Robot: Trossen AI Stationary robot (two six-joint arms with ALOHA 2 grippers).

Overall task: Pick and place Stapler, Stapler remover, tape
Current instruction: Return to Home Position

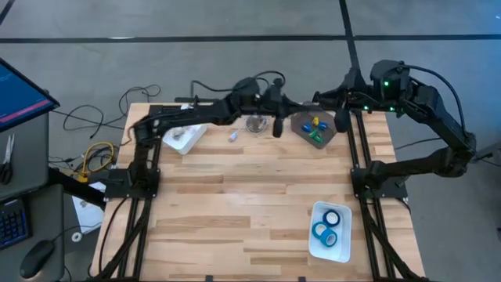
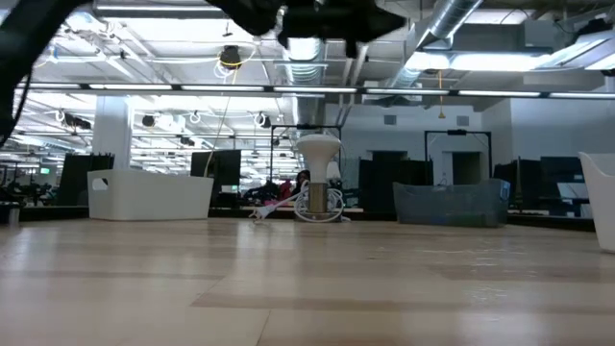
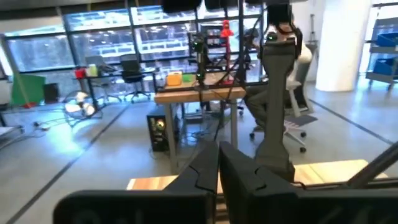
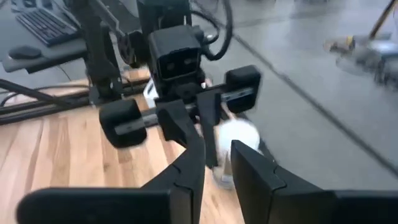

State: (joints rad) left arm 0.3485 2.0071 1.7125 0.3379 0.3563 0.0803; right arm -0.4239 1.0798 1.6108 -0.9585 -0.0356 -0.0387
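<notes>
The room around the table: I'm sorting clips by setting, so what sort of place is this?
Most likely a robotics lab in an open workshop-office. The signs are exposed ceiling ducts, a desk with office chairs behind it, and a monitor and keyboard beside the wooden table.

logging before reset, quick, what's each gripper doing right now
left gripper: closed, holding nothing
right gripper: slightly open, holding nothing
</notes>
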